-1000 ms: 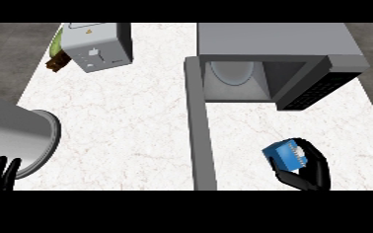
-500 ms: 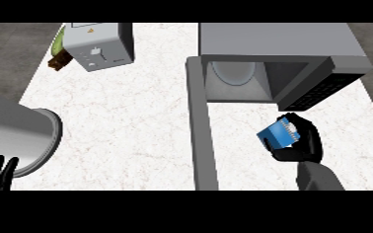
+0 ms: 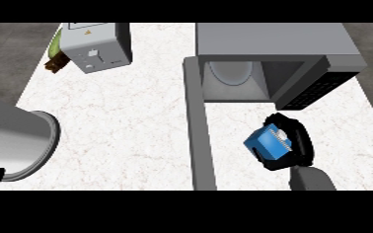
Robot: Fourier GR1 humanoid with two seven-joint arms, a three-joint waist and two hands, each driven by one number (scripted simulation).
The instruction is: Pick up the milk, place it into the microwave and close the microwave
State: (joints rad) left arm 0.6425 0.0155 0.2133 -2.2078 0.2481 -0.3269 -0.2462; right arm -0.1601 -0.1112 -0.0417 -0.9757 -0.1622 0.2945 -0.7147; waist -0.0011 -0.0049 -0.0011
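Blue boxy milk carton (image 3: 268, 143) wrapped by curled black right hand (image 3: 297, 139), boxy grey microwave (image 3: 271, 59) open.

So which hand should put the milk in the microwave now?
The right hand. Its fingers are already curled round the blue milk, just in front of the open microwave. The left hand barely shows at the far left edge, beside the metal pot.

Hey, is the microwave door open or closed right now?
Open. The microwave shows its cavity, and its door juts out toward the robot beside the milk in the right hand.
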